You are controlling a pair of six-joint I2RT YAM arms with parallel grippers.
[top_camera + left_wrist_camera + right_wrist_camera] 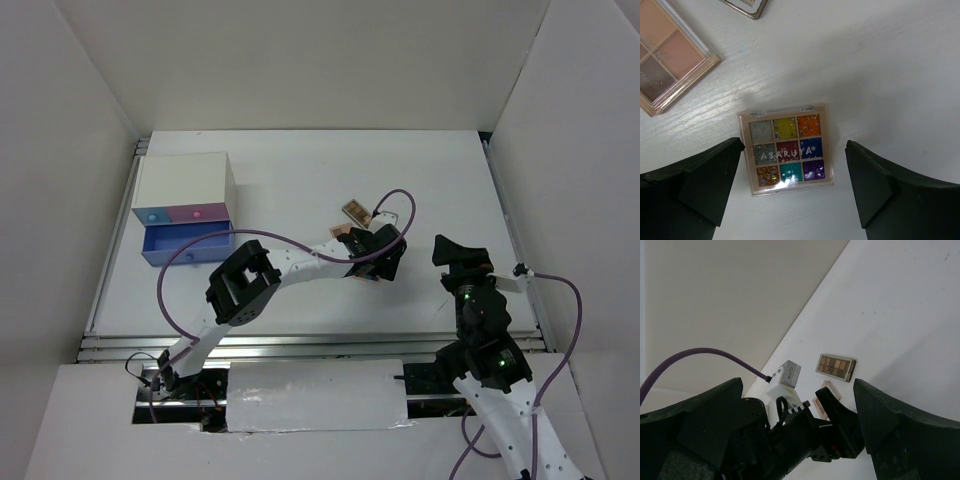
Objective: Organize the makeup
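Note:
The multicoloured eyeshadow palette (786, 149) lies flat on the white table, between the fingers of my left gripper (794, 150), which is open and hovers above it. In the top view this gripper (378, 260) covers it. The pinkish-tan palette (670, 50) lies just beyond it and also shows in the top view (343, 232). The brown palette (357, 212) lies further back and also shows in the right wrist view (836, 367). My right gripper (458, 252) is open and empty, right of the left gripper. The bottle, tube and stick are out of view.
A white box (185, 185) stands at the back left with its blue drawer (188, 247) pulled open and its pink drawer (200, 212) shut. White walls surround the table (300, 160). The left arm's purple cable (395, 200) loops over the palettes.

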